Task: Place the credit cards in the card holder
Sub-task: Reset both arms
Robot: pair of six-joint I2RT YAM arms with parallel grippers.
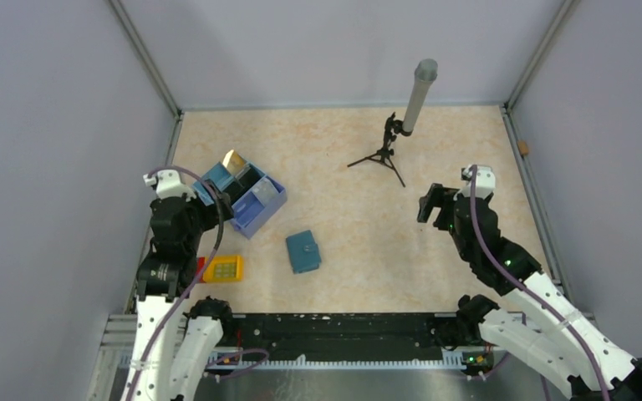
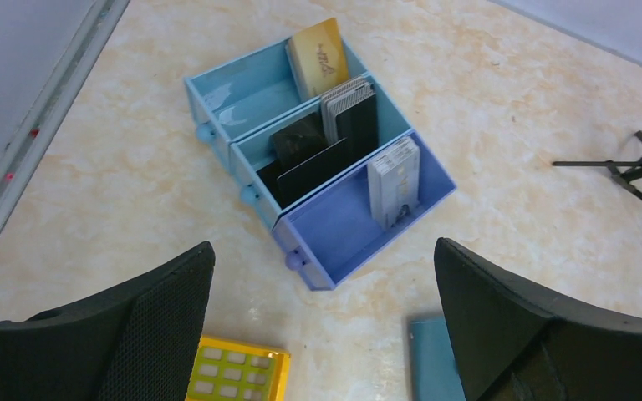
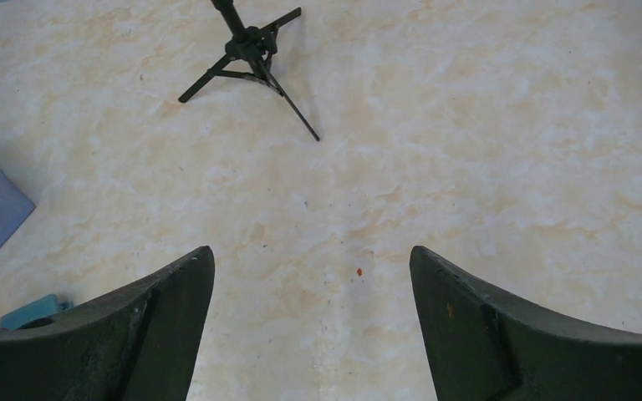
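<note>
The teal card holder [image 1: 303, 251] lies shut on the table's middle; it also shows in the left wrist view [image 2: 430, 359] and as a corner in the right wrist view [image 3: 29, 311]. The credit cards stand upright in the blue partitioned tray [image 1: 274, 203]: gold [image 2: 322, 54], black [image 2: 305, 154] and silvery-blue [image 2: 393, 180]. My left gripper [image 1: 215, 200] is open and empty, hovering at the tray's near side [image 2: 322, 246]. My right gripper [image 1: 429, 203] is open and empty over bare table at the right [image 3: 309, 251].
A yellow studded block [image 1: 222, 268] lies near the left arm, left of the holder [image 2: 234, 372]. A black tripod [image 1: 384, 154] holding a grey cylinder [image 1: 418, 96] stands at the back middle. Walls close in the table on three sides.
</note>
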